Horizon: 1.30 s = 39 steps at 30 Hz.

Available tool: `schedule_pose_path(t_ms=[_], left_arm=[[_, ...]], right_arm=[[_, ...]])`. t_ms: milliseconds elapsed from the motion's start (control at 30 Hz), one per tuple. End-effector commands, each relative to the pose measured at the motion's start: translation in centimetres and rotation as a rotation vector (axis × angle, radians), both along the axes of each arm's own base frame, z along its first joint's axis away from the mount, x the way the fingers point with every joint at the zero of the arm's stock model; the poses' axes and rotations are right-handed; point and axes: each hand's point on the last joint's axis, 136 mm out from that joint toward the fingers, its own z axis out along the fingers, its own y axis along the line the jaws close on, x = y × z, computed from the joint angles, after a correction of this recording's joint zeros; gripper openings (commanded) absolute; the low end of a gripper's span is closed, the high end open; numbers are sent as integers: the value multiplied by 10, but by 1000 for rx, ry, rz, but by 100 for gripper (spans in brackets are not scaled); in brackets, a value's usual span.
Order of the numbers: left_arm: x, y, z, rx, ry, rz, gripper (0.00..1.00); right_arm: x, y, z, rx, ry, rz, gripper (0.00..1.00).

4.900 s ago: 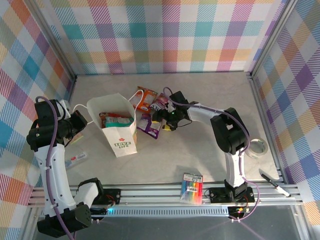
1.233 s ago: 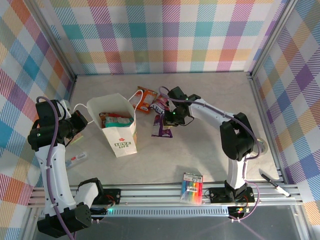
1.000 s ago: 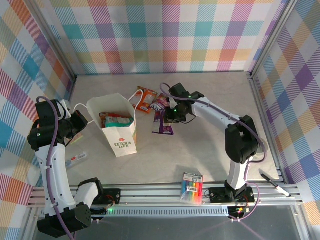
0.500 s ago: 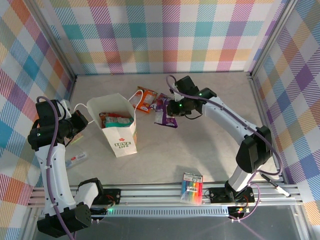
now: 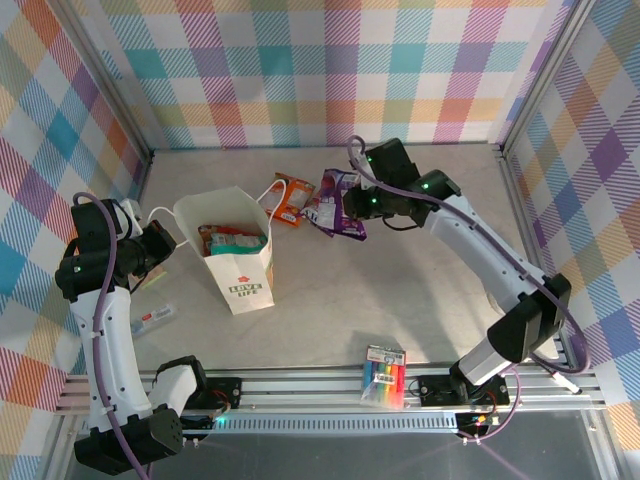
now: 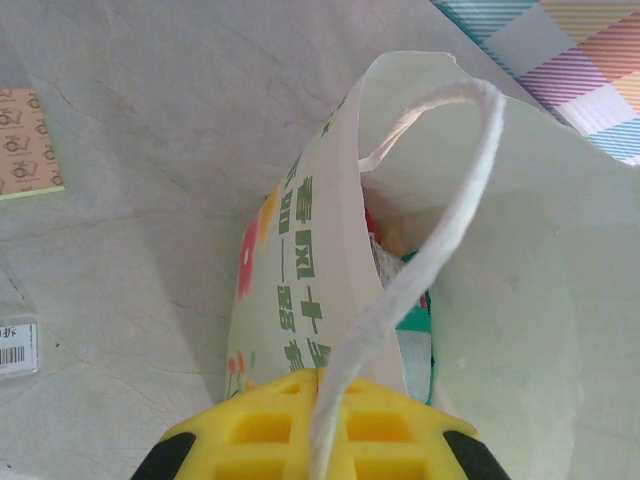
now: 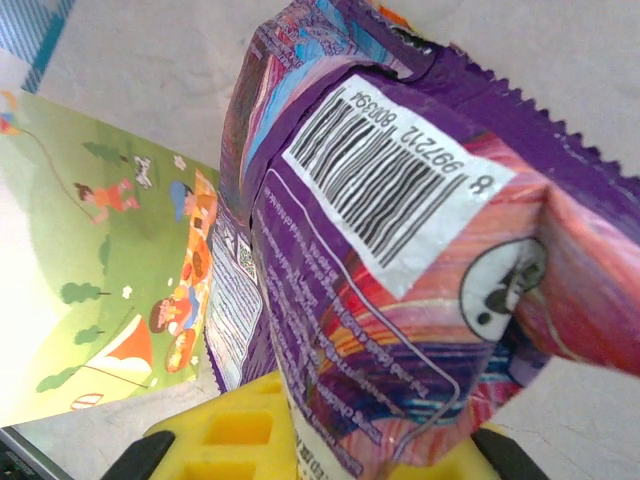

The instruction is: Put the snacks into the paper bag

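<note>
A striped marker pack (image 5: pixel 385 375) lies by the near rail. Left of the bag (image 5: pixel 245 285), a small labelled packet (image 5: pixel 152 320) and a peach notepad (image 6: pixel 25 145) lie flat on the table (image 5: pixel 420 290). None of these sits between the right gripper (image 5: pixel 352 205) and the bag. The only things on that stretch of table are a small purple packet and, beside it, the orange packet (image 5: pixel 290 197), which lies just beside the bag's far right corner. The bag stands upright with its mouth open, and a red packet (image 5: pixel 215 238) and a teal packet (image 5: pixel 245 243) show inside it. The left gripper (image 5: pixel 165 243) is at the bag's left side. Its yellow fingers (image 6: pixel 260 430) are closed on the white handle (image 6: pixel 440 250), which runs up from between them in a loop. The right gripper is to the right of the bag and well apart from it. It clamps another purple packet (image 7: pixel 380 250) by one end, so the packet stands out from the fingers with its barcode toward the wrist camera. From that camera the bag's cartoon face shows beyond the packet, to its left. From above, the held purple packet sits just right of the orange one. Whether its far edge touches the table I cannot tell.
</note>
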Motion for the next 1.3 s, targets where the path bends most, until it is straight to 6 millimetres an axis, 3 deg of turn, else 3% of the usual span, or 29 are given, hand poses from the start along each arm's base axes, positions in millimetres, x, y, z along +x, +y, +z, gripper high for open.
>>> schedule_pose_path(t_ms=[0, 667, 1000, 1267], left_arm=[[0, 2, 11, 3, -34, 8, 5], [-1, -4, 12, -13, -44, -22, 5], [-11, -15, 16, -10, -18, -101, 9], [-15, -13, 13, -3, -6, -82, 8]], right_arm=[[-4, -6, 49, 44, -129, 12, 15], [-24, -7, 148, 185, -344, 89, 15], [-44, 12, 192, 328, -390, 214, 15], [-47, 40, 207, 450, -346, 329, 15]])
